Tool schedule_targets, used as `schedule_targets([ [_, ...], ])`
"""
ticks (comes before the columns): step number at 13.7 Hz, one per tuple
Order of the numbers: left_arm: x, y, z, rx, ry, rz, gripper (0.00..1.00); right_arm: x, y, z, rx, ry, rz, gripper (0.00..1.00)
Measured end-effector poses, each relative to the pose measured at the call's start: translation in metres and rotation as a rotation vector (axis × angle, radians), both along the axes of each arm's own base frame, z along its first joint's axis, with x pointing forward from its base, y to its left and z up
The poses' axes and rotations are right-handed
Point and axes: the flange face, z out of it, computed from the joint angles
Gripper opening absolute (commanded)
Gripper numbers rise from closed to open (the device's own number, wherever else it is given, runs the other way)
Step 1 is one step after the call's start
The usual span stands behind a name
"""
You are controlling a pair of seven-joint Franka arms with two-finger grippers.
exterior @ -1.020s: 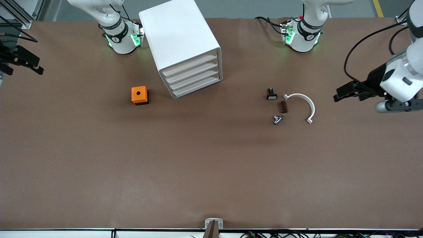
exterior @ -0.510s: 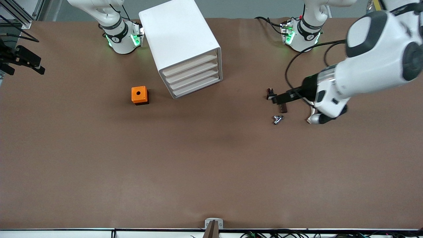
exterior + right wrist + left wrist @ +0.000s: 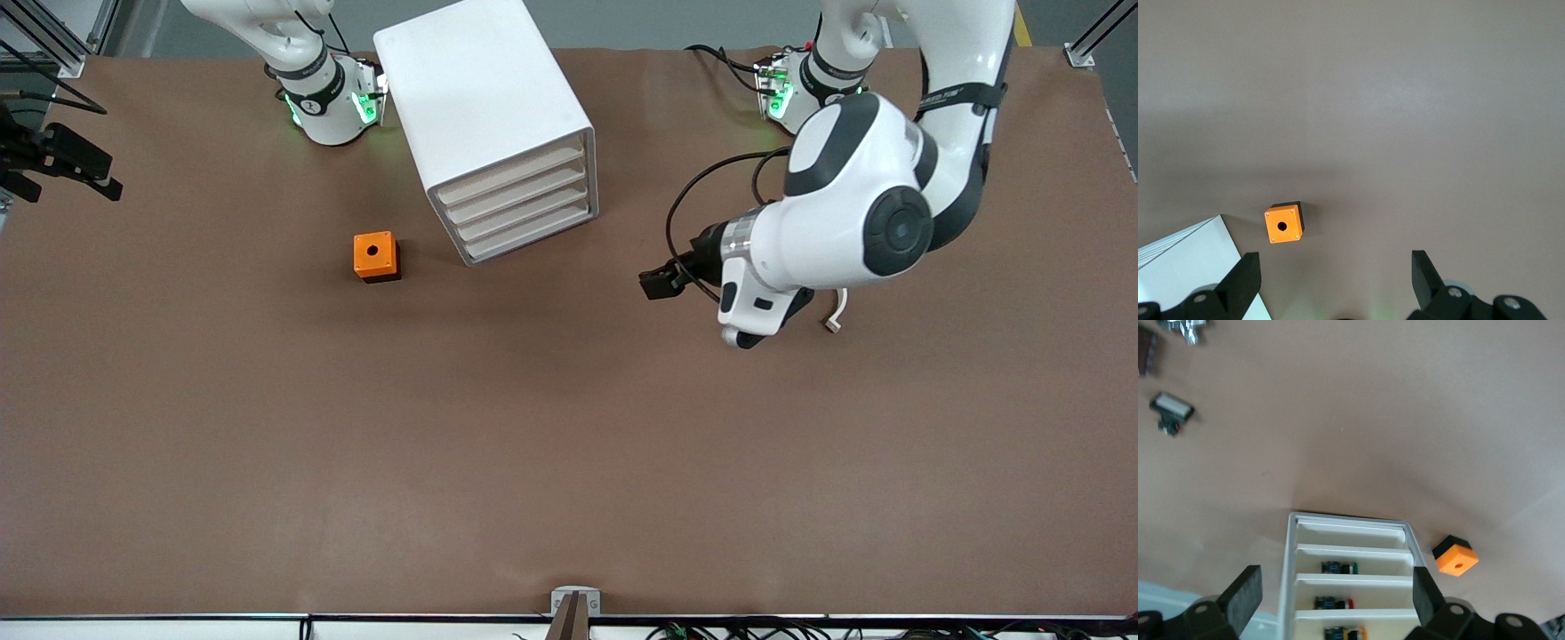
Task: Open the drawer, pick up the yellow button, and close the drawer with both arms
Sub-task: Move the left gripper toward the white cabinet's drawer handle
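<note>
The white cabinet [image 3: 484,107] stands near the right arm's base with all four drawers shut. The drawer [image 3: 511,171] is the uppermost. In the left wrist view a button [image 3: 1348,633] with an orange cap shows through that drawer's front [image 3: 1385,627]. My left gripper [image 3: 653,284] is open and empty in the air, its fingers pointing at the cabinet's front; in its wrist view [image 3: 1333,597] the fingers frame the drawers from a distance. My right gripper [image 3: 84,164] waits open and empty at the right arm's end of the table, and its wrist view [image 3: 1336,277] shows it wide open.
An orange cube with a black hole [image 3: 374,255] sits beside the cabinet, toward the right arm's end. A small black part with a white face [image 3: 1171,407], a metal part and a brown part lie under the left arm. A white curved piece [image 3: 836,318] peeks out there.
My left arm has swung in from the left arm's end of the table, over the small parts, toward the cabinet's front. The right arm has not moved.
</note>
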Motion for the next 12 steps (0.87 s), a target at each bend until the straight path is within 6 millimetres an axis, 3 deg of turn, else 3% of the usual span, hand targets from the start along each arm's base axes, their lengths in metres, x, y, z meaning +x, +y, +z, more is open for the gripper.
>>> schedule_targets([
  [6, 0.002, -0.052, -0.071, 0.054, 0.299, 0.335, 0.99, -0.001, -0.001, -0.001, 0.000, 0.007, -0.001, 1.00],
  [12, -0.042, -0.087, -0.128, 0.274, 0.691, 0.439, 1.00, -0.001, -0.001, 0.000, 0.000, 0.005, -0.002, 1.00],
])
